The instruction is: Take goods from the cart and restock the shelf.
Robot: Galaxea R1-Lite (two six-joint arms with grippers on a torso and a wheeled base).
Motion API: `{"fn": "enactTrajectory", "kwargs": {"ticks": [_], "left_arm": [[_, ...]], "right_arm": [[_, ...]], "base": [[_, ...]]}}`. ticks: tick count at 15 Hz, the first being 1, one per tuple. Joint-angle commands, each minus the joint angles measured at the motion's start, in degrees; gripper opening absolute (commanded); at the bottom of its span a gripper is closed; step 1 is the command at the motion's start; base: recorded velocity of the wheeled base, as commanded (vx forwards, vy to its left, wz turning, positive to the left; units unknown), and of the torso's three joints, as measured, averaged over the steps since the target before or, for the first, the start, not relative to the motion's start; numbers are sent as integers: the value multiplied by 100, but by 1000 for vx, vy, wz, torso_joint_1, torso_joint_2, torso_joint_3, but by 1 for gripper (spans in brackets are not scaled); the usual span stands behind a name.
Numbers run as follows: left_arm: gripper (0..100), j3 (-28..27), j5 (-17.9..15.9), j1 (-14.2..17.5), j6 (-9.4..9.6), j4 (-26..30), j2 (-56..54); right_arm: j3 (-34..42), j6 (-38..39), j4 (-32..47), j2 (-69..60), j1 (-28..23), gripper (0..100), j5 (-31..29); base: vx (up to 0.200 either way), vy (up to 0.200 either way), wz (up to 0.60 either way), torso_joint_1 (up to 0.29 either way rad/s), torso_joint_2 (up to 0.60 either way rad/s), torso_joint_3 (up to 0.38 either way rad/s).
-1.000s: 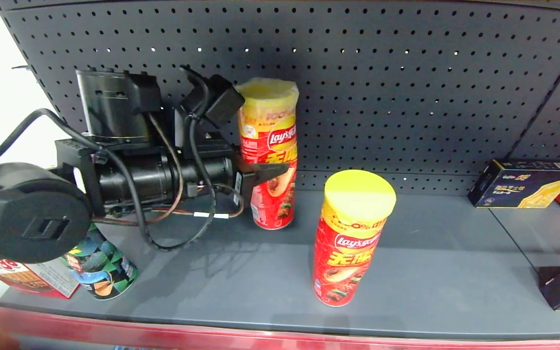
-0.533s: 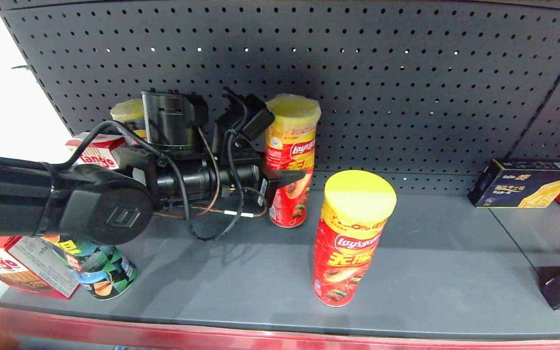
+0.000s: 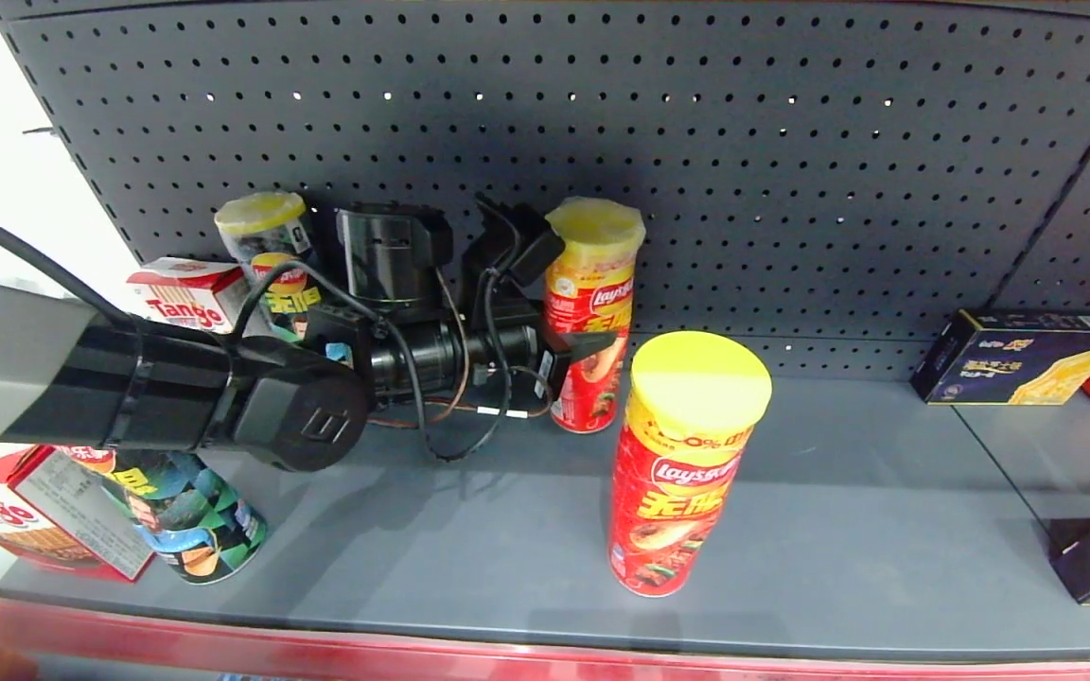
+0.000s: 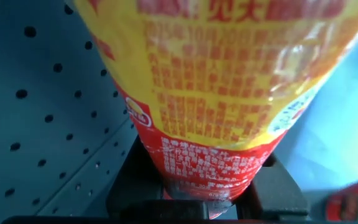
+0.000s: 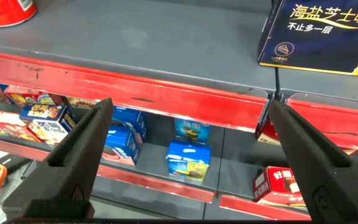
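Red-and-yellow can (image 3: 594, 274) stands upright at the back of the shelf (image 3: 848, 530), just beside the pegboard (image 3: 696, 142), with the left gripper's (image 3: 587, 350) fingers clamped on its lower half. A second can (image 3: 682, 463) stands apart, nearer the front. The right gripper's (image 5: 191, 168) fingers (image 5: 73, 168) are spread wide.

A tall chip can (image 4: 216, 106) stands close before the camera — yellow with small red print over most of its wall, then a red band. The left gripper (image 4: 207, 202) has that red band clamped between its black jaws, one on either side and both pressed against the can. On one side of the can is the grey pegboard (image 4: 36, 106) with its rows of holes; on the other, the smooth grey shelf (image 4: 340, 124) and, at the frame's corner, a blurred red object (image 4: 353, 208).
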Motion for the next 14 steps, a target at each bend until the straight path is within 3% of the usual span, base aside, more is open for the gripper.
{"fn": "enactTrajectory", "kwargs": {"ticks": [1, 6, 7, 12, 14], "left_arm": [[0, -47, -1, -2, 1, -9, 141], [0, -108, -115, -37, 10, -159, 370], [100, -65, -115, -37, 10, -247, 370], [100, 15, 17, -28, 1, -317, 220], [100, 551, 360, -46, 71, -519, -210]], "right_arm": [[0, -3, 2, 10, 5, 100, 2], [0, -3, 2, 10, 5, 100, 2], [0, -3, 2, 10, 5, 100, 2], [0, -3, 2, 10, 5, 100, 2], [0, -3, 2, 10, 5, 100, 2]], "base": [[0, 0, 0, 0, 0, 0], [0, 0, 0, 0, 0, 0], [0, 0, 0, 0, 0, 0], [0, 0, 0, 0, 0, 0], [0, 0, 0, 0, 0, 0]]}}
